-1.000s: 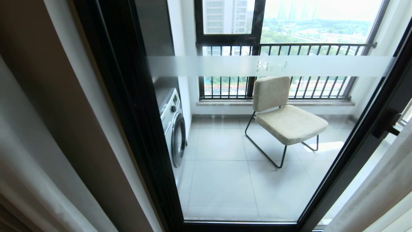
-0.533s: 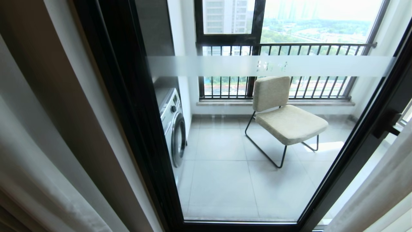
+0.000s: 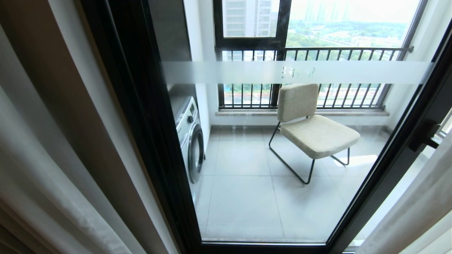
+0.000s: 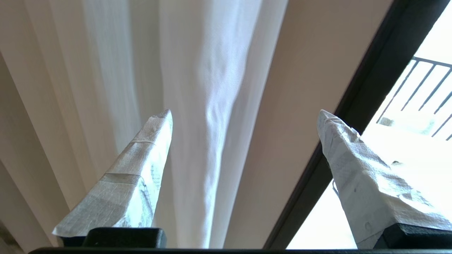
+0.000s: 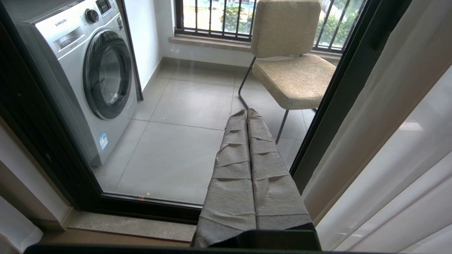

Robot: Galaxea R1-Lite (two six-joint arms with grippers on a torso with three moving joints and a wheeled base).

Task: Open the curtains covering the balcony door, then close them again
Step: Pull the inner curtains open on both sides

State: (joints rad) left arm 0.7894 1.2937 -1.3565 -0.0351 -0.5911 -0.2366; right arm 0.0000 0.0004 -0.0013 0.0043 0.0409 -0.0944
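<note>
Balcony door (image 3: 268, 148) uncovered; curtains (image 3: 46, 169) gathered at both sides | left gripper (image 4: 243, 116) spread wide, sheer fold between tips, ungripped; right gripper (image 5: 247, 116) pressed together, parked | step: closing begins; next: clamp fold, draw across glass | versus earlier: left sheer edge shifted toward frame

You see one balcony door (image 3: 268, 169), one chair (image 3: 310, 127), one washing machine (image 3: 190, 141), and curtains (image 3: 42, 169) on two sides.

The frosted band's (image 3: 282, 72) lettering is too small to read; the curtains (image 3: 42, 169) run off at nine o'clock.
</note>
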